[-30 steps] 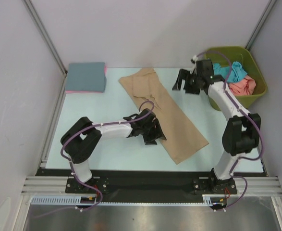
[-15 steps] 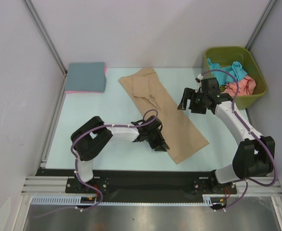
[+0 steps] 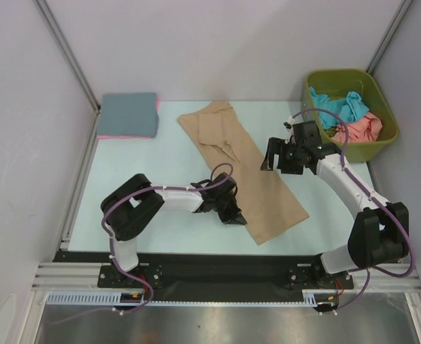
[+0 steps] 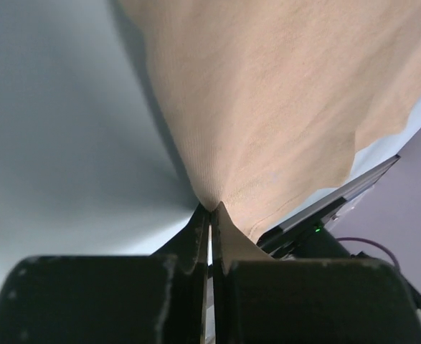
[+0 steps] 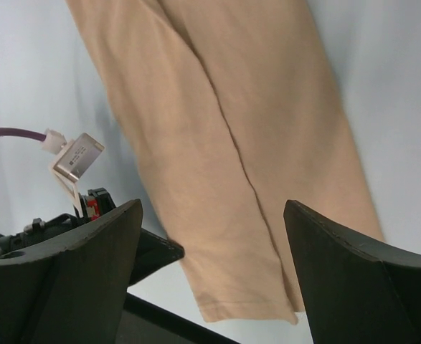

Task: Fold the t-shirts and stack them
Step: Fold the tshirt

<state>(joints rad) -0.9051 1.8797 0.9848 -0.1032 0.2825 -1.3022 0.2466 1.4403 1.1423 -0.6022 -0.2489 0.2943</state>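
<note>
One edge of the tan t-shirt sits pinched in the left gripper; right gripper hangs wide, empty

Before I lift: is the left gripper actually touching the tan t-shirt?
Touching. The left wrist view shows the tan t-shirt's edge pinched between the left gripper's shut fingers.

Plain tan t-shirt, slate-blue shirt, seemingly pink shirt, olive-green bin.

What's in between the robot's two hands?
The tan t-shirt. The top view shows it lying between the left gripper, which pinches its edge, and the open right gripper.
</note>
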